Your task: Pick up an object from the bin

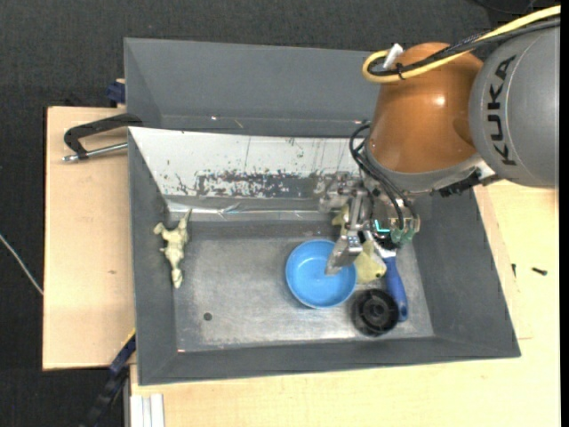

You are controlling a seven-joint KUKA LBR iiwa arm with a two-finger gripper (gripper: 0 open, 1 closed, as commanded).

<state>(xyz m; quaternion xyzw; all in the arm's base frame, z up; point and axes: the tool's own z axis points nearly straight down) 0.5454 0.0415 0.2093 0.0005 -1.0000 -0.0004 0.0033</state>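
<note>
— Where's the arm?
— I see it reaching in from the right, orange wrist cover [418, 114] above the blue bowl [313, 278], tool pointing down at the bowl's right rim. I can't tell whether the jaws are released or clenched.
— And the bowl?
— On the bin [267, 327] floor, mouth up, round, so no long axis. A black round thing [373, 312] sits just beside the bowl's lower right, and a pale toy figure [173, 247] lies well to the bowl's left

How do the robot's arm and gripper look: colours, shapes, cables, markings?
The arm is grey and rounded, marked KUKA in black letters. A glossy orange cover caps its wrist, with a pale yellow cable over it and black cables below. The gripper is slim, silvery metal.
</note>
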